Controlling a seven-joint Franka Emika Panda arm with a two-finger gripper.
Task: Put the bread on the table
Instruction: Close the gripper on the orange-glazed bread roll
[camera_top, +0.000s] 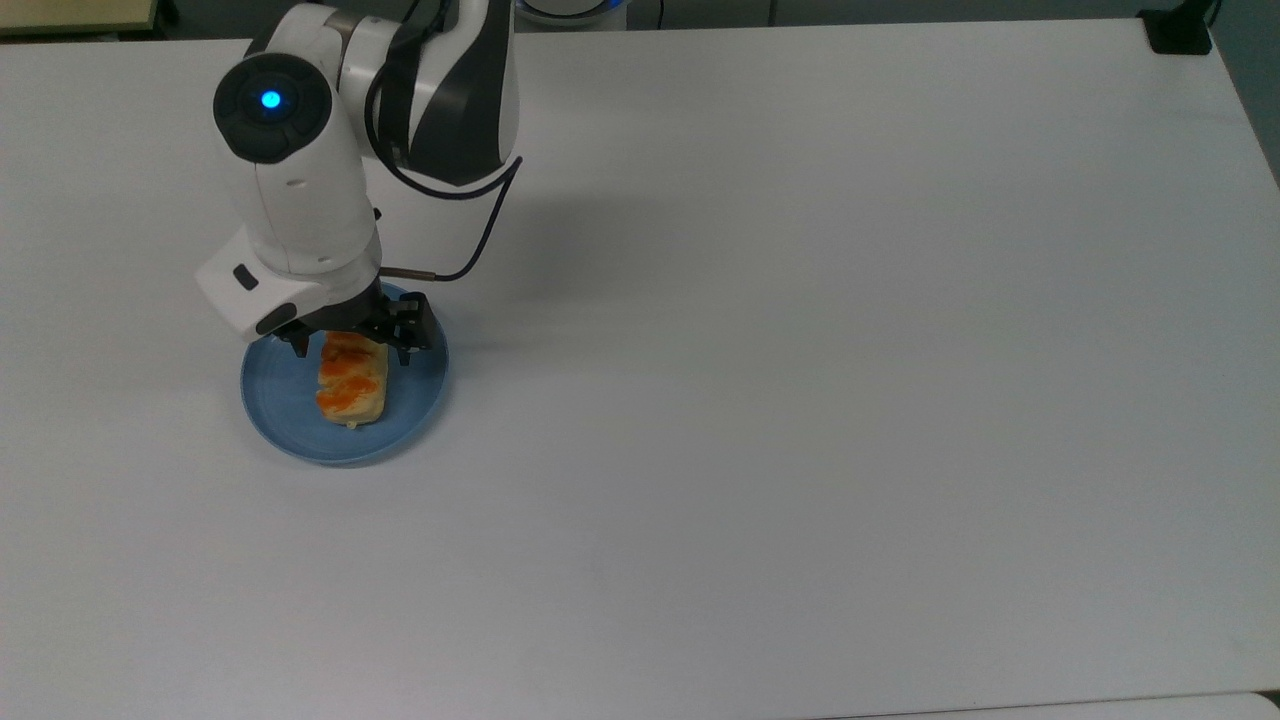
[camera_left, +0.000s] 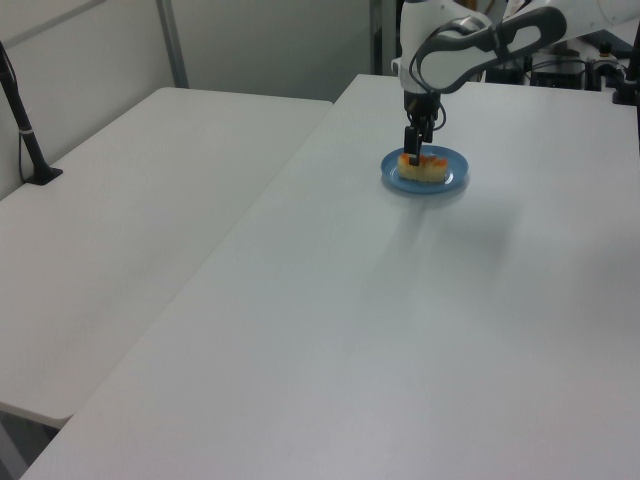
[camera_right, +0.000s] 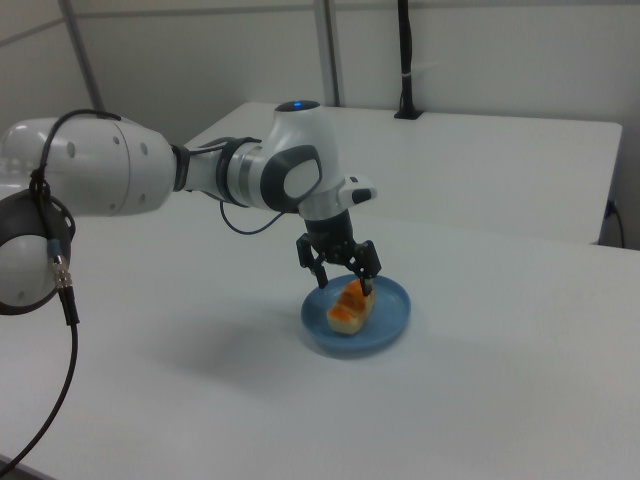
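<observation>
Bread (camera_top: 352, 388) on a blue plate (camera_top: 280, 400) (resting on the table (camera_top: 800, 400)), directly beneath the gripper (camera_top: 351, 347), fingers spread, straddling its far end.

- Second white table (camera_left: 130, 210) butts against the worktop along the left view's left; a dark seam runs between them.
- Black pole (camera_left: 22, 125) stands on a flat base at that table's left edge in the left view.
- Pale partition wall (camera_left: 270, 40) with grey metal uprights (camera_left: 172, 42) behind.
- Lighting even, diffuse; soft shadows.
- Cluttered desk (camera_left: 590, 40) far right, left view.
</observation>
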